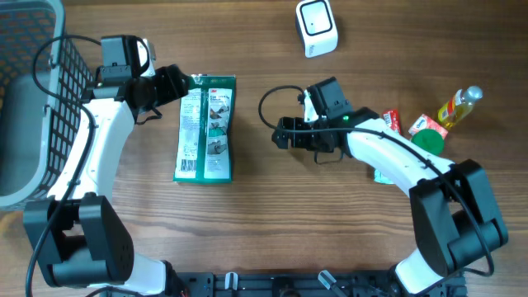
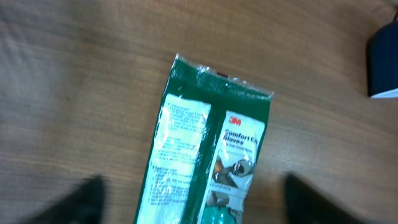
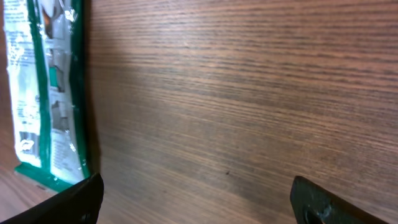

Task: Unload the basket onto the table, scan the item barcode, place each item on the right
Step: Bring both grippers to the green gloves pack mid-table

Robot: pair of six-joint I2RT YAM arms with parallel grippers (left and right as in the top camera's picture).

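Observation:
The item is a green and white 3M gloves packet [image 1: 205,128] lying flat on the wooden table, printed side up. My left gripper [image 1: 181,84] hovers over its top left corner. In the left wrist view the packet [image 2: 205,155] runs between the two blurred dark fingers [image 2: 87,199], which stand wide apart and clear of its edges. My right gripper [image 1: 279,132] is open to the right of the packet, with only bare table between its fingers [image 3: 68,202]. The packet's edge [image 3: 43,93] shows at the left of the right wrist view. The white scanner [image 1: 316,27] stands at the back.
A grey wire basket [image 1: 25,99] fills the left edge of the table. At the right lie a yellow bottle [image 1: 459,106], a red packet [image 1: 391,120] and a green lid [image 1: 428,140].

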